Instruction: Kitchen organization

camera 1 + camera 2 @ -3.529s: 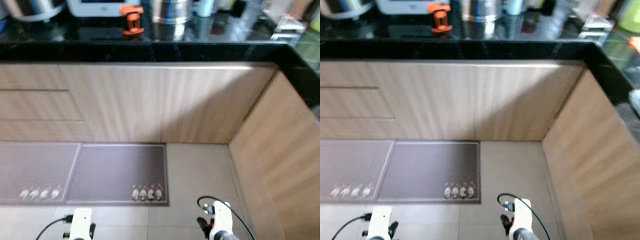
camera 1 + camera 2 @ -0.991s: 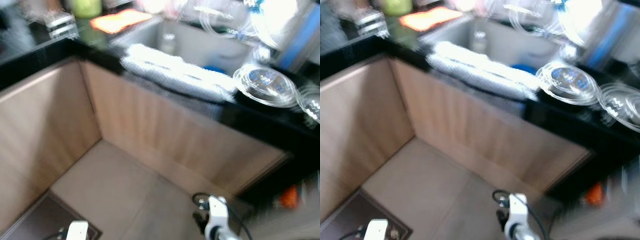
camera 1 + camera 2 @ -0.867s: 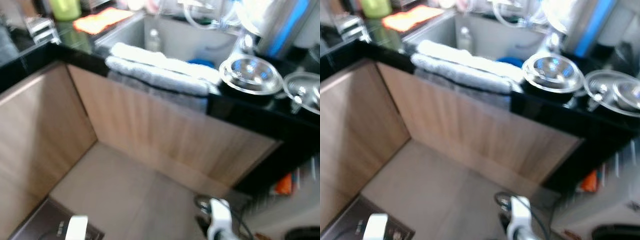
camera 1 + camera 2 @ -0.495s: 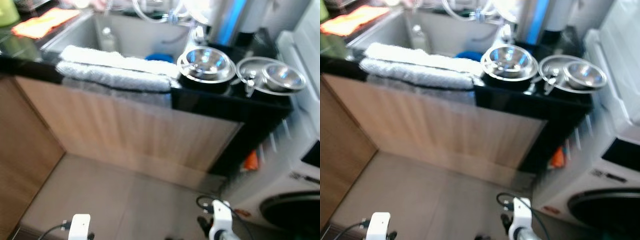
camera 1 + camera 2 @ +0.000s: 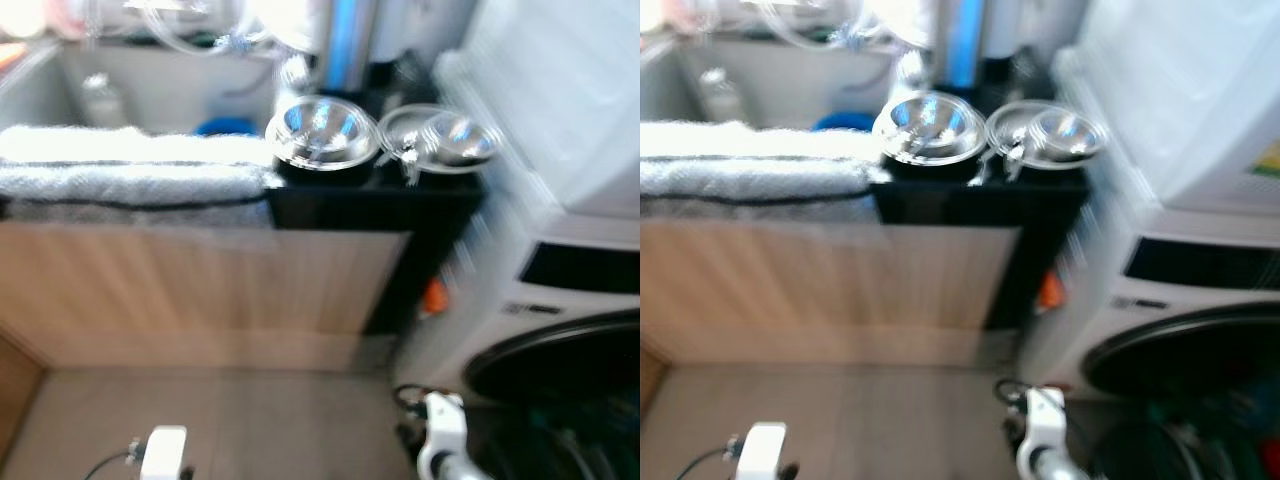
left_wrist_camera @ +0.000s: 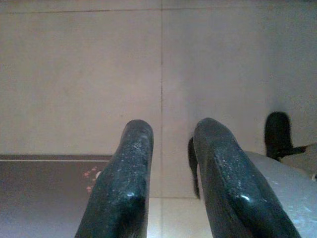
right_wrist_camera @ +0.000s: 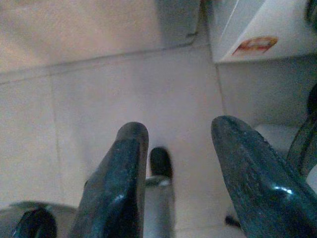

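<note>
Bowls (image 5: 322,131) blur on the counter (image 5: 380,200) (both grippers' fingers (image 6: 124,183) (image 7: 119,188) hang parted, empty).

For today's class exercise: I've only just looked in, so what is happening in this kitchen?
Nothing is being handled. Both arms hang low over the tiled floor, the left gripper and right gripper open and holding nothing. Ahead, two steel bowls sit on the black counter, beside a towel on the sink edge and a washing machine.

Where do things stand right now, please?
Both grippers low, open, empty: left gripper, right gripper. Steel bowls on black counter, towel over sink edge. Washing machine at right.
</note>
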`<state>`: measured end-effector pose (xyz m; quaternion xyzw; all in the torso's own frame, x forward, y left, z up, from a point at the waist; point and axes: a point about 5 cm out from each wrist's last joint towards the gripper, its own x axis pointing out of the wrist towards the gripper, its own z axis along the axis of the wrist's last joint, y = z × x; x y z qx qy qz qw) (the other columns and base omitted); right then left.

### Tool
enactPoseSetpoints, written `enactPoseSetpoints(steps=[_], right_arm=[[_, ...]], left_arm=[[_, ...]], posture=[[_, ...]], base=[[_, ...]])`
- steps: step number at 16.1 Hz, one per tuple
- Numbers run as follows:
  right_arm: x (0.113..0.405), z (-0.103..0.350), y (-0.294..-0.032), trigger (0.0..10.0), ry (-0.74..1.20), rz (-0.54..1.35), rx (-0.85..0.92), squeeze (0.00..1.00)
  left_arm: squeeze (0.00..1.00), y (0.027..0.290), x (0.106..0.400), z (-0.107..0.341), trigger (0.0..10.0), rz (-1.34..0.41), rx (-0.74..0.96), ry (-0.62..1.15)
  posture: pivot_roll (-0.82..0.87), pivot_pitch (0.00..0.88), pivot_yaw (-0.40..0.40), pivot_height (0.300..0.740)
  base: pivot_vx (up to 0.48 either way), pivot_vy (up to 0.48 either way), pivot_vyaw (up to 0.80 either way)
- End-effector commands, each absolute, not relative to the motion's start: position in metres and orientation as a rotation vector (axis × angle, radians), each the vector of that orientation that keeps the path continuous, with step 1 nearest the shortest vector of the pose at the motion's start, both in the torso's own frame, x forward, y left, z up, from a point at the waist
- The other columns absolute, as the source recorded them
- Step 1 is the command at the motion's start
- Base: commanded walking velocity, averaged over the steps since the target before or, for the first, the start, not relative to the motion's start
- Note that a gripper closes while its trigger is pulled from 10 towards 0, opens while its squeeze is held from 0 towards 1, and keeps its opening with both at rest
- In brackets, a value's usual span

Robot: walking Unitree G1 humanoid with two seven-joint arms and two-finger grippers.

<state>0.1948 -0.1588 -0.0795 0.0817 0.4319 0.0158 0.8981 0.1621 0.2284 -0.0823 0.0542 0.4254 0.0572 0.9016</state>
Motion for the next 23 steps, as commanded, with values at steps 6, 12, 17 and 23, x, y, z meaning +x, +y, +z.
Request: enactPoseSetpoints(steps=[6, 12, 17, 23], right_arm=[[0.191, -0.081, -0.162, 10.0, 0.910, 0.022, 0.166, 0.00], [0.193, -0.080, -0.161, 10.0, 0.893, 0.013, 0.184, 0.00], [0.193, -0.081, -0.161, 10.0, 0.892, 0.006, 0.186, 0.00], [0.193, -0.080, -0.161, 10.0, 0.885, 0.002, 0.187, 0.00]], left_arm=[[0.00, 0.230, 0.159, -0.083, 10.0, 0.124, 0.099, 0.880], [0.00, 0.233, 0.152, -0.085, 10.0, 0.136, 0.087, 0.899], [0.00, 0.231, 0.149, -0.087, 10.0, 0.131, 0.089, 0.913], [0.00, 0.232, 0.150, -0.087, 10.0, 0.129, 0.091, 0.914]], posture=[[0.02, 0.096, -0.025, 0.740], [0.02, 0.111, -0.020, 0.740], [0.02, 0.113, -0.018, 0.740], [0.02, 0.109, -0.019, 0.740]], base=[[0.000, 0.000, -0.76], [0.000, 0.044, -0.11], [0.000, 0.260, 0.00], [0.000, 0.252, -0.28]])
